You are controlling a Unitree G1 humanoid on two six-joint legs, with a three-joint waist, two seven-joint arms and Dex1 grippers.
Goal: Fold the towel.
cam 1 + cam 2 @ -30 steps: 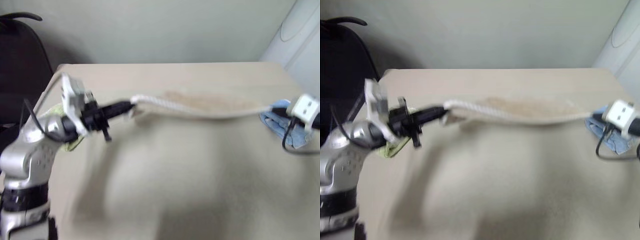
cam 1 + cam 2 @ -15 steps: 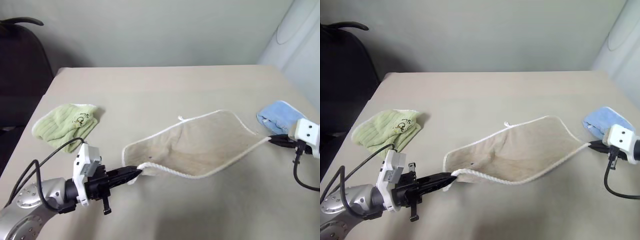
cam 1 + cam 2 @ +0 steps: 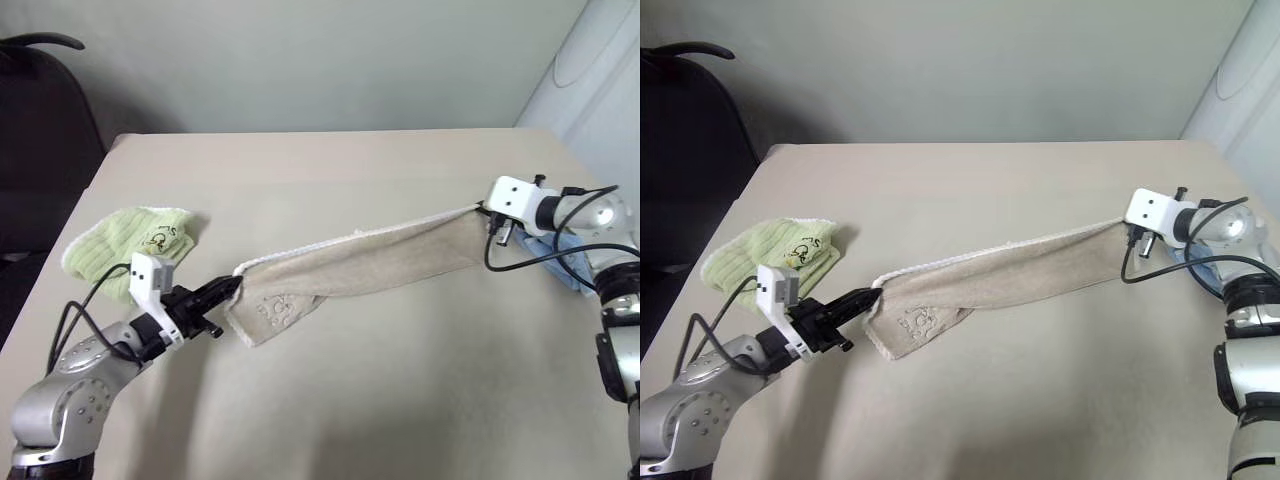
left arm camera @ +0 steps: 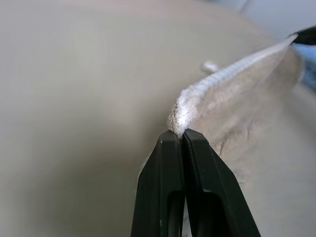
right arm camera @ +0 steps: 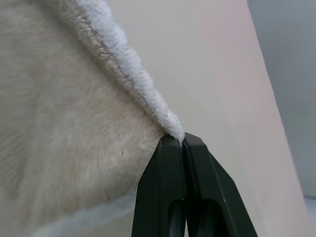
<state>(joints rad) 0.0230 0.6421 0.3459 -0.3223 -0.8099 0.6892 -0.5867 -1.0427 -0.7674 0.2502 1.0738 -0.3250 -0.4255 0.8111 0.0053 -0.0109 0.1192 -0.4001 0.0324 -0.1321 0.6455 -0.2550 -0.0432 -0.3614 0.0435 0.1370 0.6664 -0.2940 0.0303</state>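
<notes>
Green cloth [image 3: 128, 245] near left claw [image 3: 232, 288], blue cloth [image 3: 568, 262] behind right arm.

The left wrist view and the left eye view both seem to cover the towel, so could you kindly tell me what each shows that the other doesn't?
Left wrist view: a close look at the left end effector shut on the towel's white corner. Left eye view: the green cloth. Both: the towel stretched over the table.
</notes>
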